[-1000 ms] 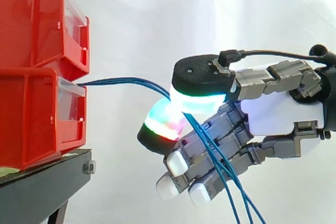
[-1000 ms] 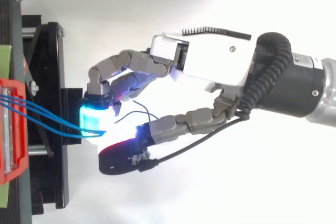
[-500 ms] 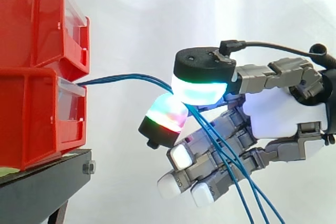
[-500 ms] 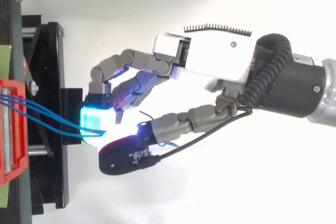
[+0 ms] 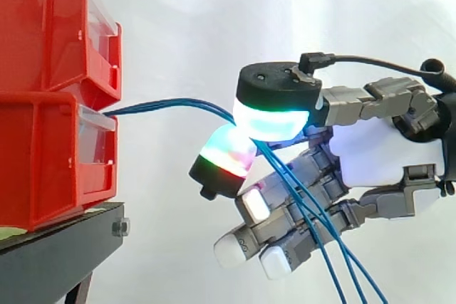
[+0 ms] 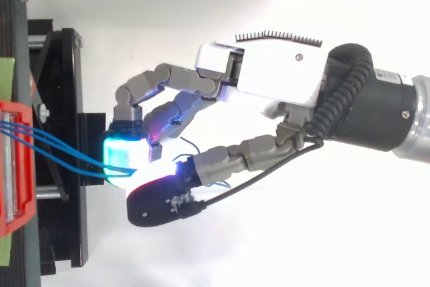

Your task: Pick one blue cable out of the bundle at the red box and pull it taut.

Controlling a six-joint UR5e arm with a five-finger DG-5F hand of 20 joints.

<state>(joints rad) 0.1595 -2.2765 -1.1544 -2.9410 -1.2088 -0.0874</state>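
Overall, the scene is backed by a white curtain (image 5: 214, 19). From above, the arm (image 6: 383, 112) is seen brought in from the right edge and stretched toward the bins. Two red bins are stacked on a black stand (image 5: 57, 247). The lower bin (image 5: 43, 161) is set on the stand's top, its front close to the edge nearest the hand, and the upper bin (image 5: 50, 30) is seated on it.

The hand (image 5: 377, 154) is held in the air just off that edge of the stand, apart from both bins. Two of its pads are pressed together: a cyan pad (image 5: 271, 120) above and a green-and-red pad (image 5: 226, 156) just below it. The other fingers (image 5: 231, 250), tipped in white, are left half-curled lower down.

Blue cables (image 5: 171, 107) are led out of the lower bin at the upper edge of its front and carried in a shallow arc to the hand. There they are pinched between the two glowing pads; how many strands are truly caught cannot be told. Past the pads the cables are draped down across the white-tipped fingers and are cut off by the bottom edge of the side view. From above, three strands are seen leaving the bin and drawn together at the cyan pad.
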